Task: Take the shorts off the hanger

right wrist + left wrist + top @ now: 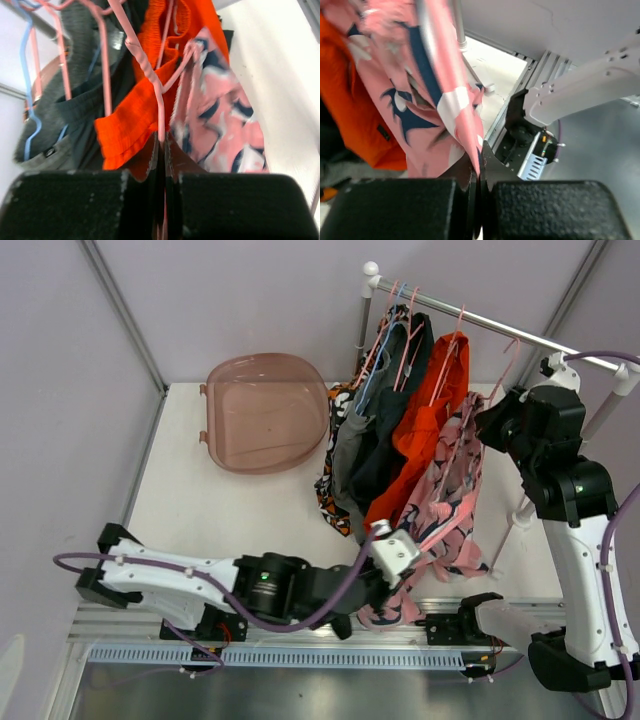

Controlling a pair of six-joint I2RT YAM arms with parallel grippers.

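Observation:
Several shorts hang from hangers on a metal rail (500,330). The pink shorts with navy print (445,490) are the nearest, beside the plain orange shorts (420,430). My left gripper (392,558) is low at the pink shorts' bottom edge. In the left wrist view it (480,167) is shut on a fold of that pink fabric (420,100). My right gripper (487,422) is up by the rail. In the right wrist view it (162,142) is shut on the wire of a pink hanger (150,75), with orange shorts (130,125) and pink shorts (220,115) behind it.
Charcoal shorts (385,450), grey shorts (350,455) and blotch-patterned shorts (330,500) hang further left on the rail. A brown translucent tub (265,410) lies on the table at the back left. A blue hanger (25,100) hangs among the pink ones.

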